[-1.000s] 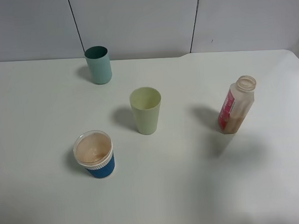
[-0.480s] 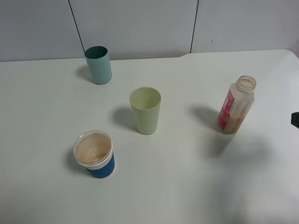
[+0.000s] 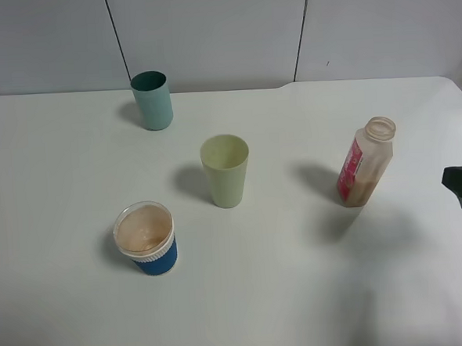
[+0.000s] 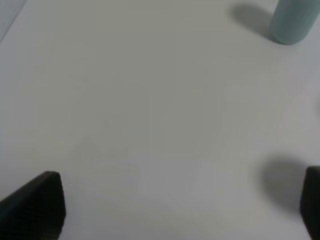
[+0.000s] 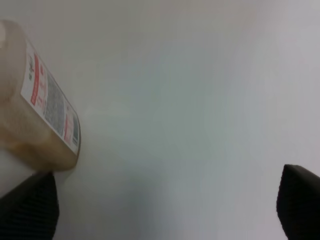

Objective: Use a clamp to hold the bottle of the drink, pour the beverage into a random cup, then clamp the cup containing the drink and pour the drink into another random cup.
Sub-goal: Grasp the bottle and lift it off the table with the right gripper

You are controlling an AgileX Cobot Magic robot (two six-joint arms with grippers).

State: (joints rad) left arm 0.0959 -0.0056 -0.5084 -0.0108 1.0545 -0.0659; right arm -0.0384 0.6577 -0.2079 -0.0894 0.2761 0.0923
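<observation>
Looking down from the high camera, I have the small translucent plastic bottle with the red-pink label (image 3: 364, 162) standing upright and capless at 3 o'clock from the pale yellow-green tapered plastic cup (image 3: 225, 171), well apart from it. The pinkish-brown beverage (image 3: 358, 191) sits low in the bottle. The teal cylindrical cup (image 3: 151, 100) is at 11 o'clock from the pale cup, and the blue cup with the white rim (image 3: 145, 238) is at 7 o'clock.

The right clamp (image 5: 162, 212) shows at the 3 o'clock edge of the counter (image 3: 301, 294), jaws released and holding nothing. The bottle is just beside 1 jaw, not between the 2. The left clamp (image 4: 175, 207) hangs with its jaws spread wide, also gripping nothing.

My worry is that the bottle looks light, tall and open-necked, so a jaw nudging its side could topple it and spill the drink. An off-centre grip on the label might also let it twist during the pour.
</observation>
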